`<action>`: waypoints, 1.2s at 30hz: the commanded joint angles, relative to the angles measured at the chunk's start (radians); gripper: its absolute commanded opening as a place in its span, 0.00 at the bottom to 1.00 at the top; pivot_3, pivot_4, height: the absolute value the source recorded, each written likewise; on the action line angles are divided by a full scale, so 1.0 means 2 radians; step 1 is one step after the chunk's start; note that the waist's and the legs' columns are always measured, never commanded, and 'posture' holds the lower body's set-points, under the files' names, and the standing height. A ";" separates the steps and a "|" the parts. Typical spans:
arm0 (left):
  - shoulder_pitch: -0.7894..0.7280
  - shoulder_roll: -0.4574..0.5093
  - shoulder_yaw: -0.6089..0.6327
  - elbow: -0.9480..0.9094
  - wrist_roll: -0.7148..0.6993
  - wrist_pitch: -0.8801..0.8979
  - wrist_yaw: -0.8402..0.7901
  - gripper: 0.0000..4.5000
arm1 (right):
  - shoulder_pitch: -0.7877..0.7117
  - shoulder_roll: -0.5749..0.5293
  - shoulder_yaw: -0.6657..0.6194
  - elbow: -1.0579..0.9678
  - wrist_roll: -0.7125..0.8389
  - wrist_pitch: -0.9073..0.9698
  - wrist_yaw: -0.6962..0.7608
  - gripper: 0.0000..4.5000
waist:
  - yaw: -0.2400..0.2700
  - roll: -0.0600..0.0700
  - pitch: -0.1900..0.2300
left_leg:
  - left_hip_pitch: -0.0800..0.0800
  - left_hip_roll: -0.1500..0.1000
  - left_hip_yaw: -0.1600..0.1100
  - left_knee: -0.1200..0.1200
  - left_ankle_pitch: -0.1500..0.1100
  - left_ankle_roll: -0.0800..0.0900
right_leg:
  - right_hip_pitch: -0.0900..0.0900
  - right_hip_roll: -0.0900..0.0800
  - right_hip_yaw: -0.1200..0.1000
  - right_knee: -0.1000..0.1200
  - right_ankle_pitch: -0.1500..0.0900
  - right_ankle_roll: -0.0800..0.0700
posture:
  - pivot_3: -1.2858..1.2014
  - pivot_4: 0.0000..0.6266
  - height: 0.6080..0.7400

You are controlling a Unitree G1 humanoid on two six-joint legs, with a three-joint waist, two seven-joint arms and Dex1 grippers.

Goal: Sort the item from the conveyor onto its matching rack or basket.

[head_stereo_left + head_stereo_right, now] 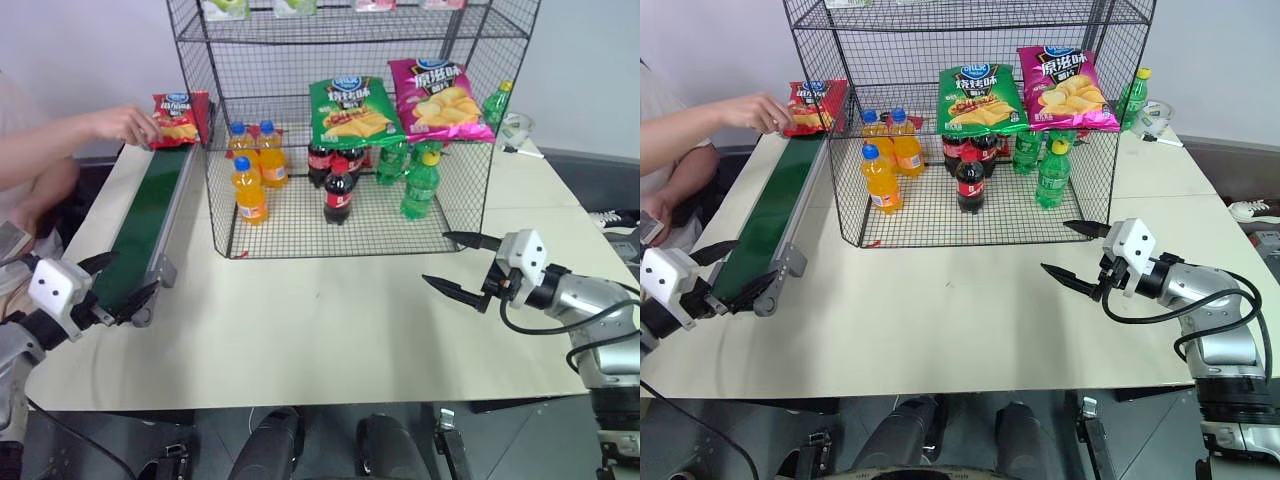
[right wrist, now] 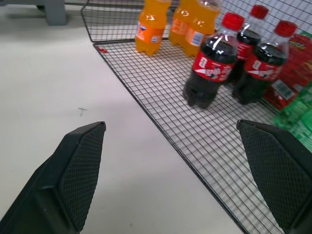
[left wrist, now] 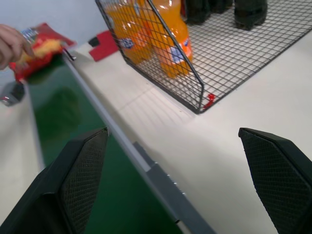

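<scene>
While my left hand [image 1: 112, 284] waits spread wide at the near end of the belt [image 1: 145, 225], holding nothing, I read this as the waiting step: the red chip bag [image 1: 179, 118] has only just arrived at the far end of the belt, and a person's hand [image 1: 128, 124] is touching it there. My left hand sits low beside the near roller, one finger over the green strip and the other toward the bench [image 1: 330, 320], so the bag lies well apart from it, straight up the length of the belt. My right hand [image 1: 463, 266] is also spread wide and empty, hovering over the bench just in front of the wire rack [image 1: 480, 190], near its front right corner. Inside the rack I can see orange bottles [image 1: 250, 190], cola bottles [image 1: 337, 190] and green bottles [image 1: 420, 185] on the floor tier, with a green chip bag [image 1: 352, 112] and a pink chip bag [image 1: 438, 100] on the tier above them. My guess is the red bag belongs with those bags. Next I would let the belt carry the bag within reach, or wait for the person to let go, then line my left hand up over it and close gently on the crinkly top edge; grabbing early risks meeting the person's fingers.
</scene>
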 commanded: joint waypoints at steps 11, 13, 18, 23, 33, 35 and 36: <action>0.060 -0.017 0.042 -0.060 0.009 -0.030 0.042 0.99 | -0.051 0.044 0.066 -0.055 0.096 0.109 0.095 1.00 | -0.004 0.000 0.000 | 0.000 0.000 0.000 -0.001 0.000 0.000 | -0.001 0.000 0.000 -0.001 0.000 0.000 | 0.52 0.24 1.00; 0.072 -0.018 0.050 -0.061 0.019 -0.043 0.052 0.99 | -0.055 0.049 0.080 -0.049 0.083 0.099 0.108 1.00 | -0.003 0.000 0.000 | -0.001 0.000 0.000 -0.001 0.000 0.000 | -0.001 0.000 0.000 -0.001 0.000 0.000 | 0.52 0.24 1.00; 0.105 -0.021 0.082 -0.058 0.052 -0.118 0.069 0.99 | -0.059 0.067 0.095 -0.030 0.065 0.087 0.109 1.00 | -0.002 0.000 0.000 | -0.001 0.000 0.000 -0.002 0.000 0.000 | -0.003 0.000 0.000 -0.002 0.000 0.000 | 0.52 0.24 1.00; 0.143 -0.011 0.101 -0.019 0.148 -0.230 0.106 0.99 | -0.065 0.079 0.096 -0.013 0.051 0.070 0.106 1.00 | -0.001 0.000 0.000 | 0.000 0.000 0.000 -0.002 0.000 0.000 | -0.003 0.000 0.000 -0.002 0.000 -0.001 | 0.52 0.24 1.00; 0.205 0.010 0.118 0.095 0.371 -0.431 0.277 0.99 | -0.084 0.092 0.101 0.012 0.034 0.049 0.108 1.00 | -0.001 0.000 0.000 | 0.000 0.000 0.001 -0.004 0.000 0.000 | -0.004 0.000 0.000 -0.003 0.001 -0.001 | 0.52 0.24 1.00; 0.204 0.018 0.115 0.115 0.410 -0.432 0.319 0.99 | -0.084 0.094 0.102 0.015 0.028 0.042 0.108 1.00 | 0.000 0.000 0.000 | 0.000 0.000 0.001 -0.004 0.000 0.000 | -0.004 0.000 0.000 -0.002 0.001 -0.001 | 0.52 0.24 1.00; 0.203 0.022 0.111 0.123 0.422 -0.430 0.335 0.99 | -0.084 0.094 0.102 0.016 0.027 0.041 0.108 1.00 | 0.000 0.000 0.000 | 0.000 0.000 0.000 -0.004 0.000 0.000 | -0.004 0.000 0.000 -0.002 0.001 -0.001 | 0.52 0.24 1.00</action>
